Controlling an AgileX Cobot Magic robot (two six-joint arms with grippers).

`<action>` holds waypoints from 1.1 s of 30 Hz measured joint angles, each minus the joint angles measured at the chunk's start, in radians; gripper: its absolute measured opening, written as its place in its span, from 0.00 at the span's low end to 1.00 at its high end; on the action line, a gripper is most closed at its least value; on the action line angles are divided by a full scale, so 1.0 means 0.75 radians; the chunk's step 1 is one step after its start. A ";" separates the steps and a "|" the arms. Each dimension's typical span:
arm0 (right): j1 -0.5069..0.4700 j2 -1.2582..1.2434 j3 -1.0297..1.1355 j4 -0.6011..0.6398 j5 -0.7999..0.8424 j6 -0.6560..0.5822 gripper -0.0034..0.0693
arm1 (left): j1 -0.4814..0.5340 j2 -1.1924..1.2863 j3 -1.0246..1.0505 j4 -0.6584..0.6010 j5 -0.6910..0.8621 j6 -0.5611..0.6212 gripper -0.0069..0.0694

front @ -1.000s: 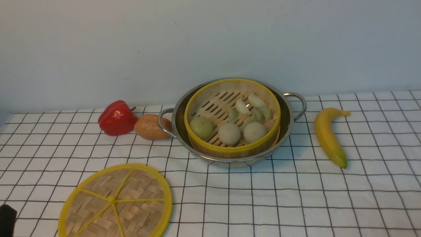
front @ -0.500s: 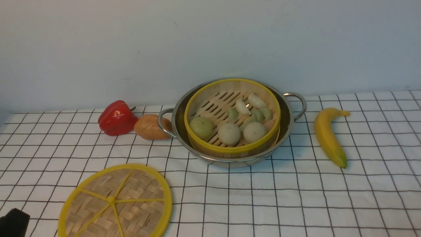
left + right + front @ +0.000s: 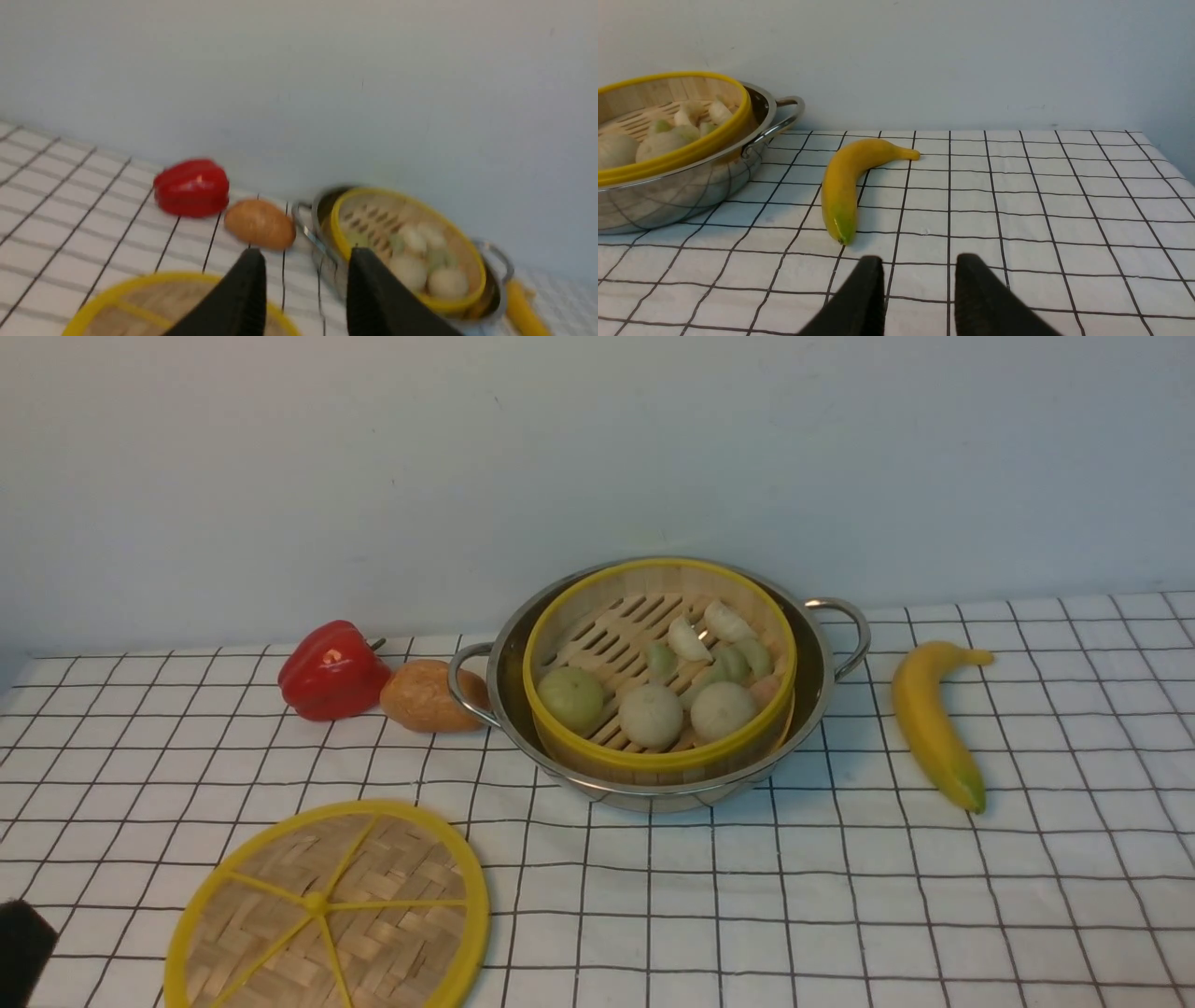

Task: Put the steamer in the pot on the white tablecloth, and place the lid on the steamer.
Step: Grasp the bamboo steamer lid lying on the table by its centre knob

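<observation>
Front view: steamer point(image 3: 611, 649) sits inside the pot point(image 3: 812, 679), dumplings and buns in it, uncovered. Pot stands on the white tablecloth point(image 3: 747, 896) near the back wall. Lid point(image 3: 327, 907) lies flat on the cloth, front-left of the pot, well apart from it.

Left wrist view is blurred, but I see the left gripper point(image 3: 306, 261) with fingers spread and nothing between them, the lid's rim close by. Right wrist view: right gripper point(image 3: 919, 263) spread too, empty, well above bare cloth, short of the banana point(image 3: 847, 182).

Red pepper point(image 3: 331, 670) and a brown potato point(image 3: 425, 695) lie left of the pot, the potato just beside its handle.
</observation>
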 joint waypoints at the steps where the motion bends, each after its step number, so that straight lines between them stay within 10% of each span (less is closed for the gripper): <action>1: 0.000 0.000 0.000 0.000 0.000 0.000 0.38 | 0.000 0.095 -0.107 0.019 0.191 0.064 0.41; 9: 0.000 0.000 0.000 0.000 0.000 0.000 0.38 | 0.000 0.661 -0.514 0.175 0.725 0.325 0.41; 24: 0.000 0.000 0.000 0.000 0.000 0.026 0.38 | 0.000 1.654 -0.761 0.141 0.572 0.717 0.44; 33: 0.000 0.000 0.000 0.000 0.000 0.031 0.38 | 0.000 1.928 -0.852 0.046 0.476 0.815 0.71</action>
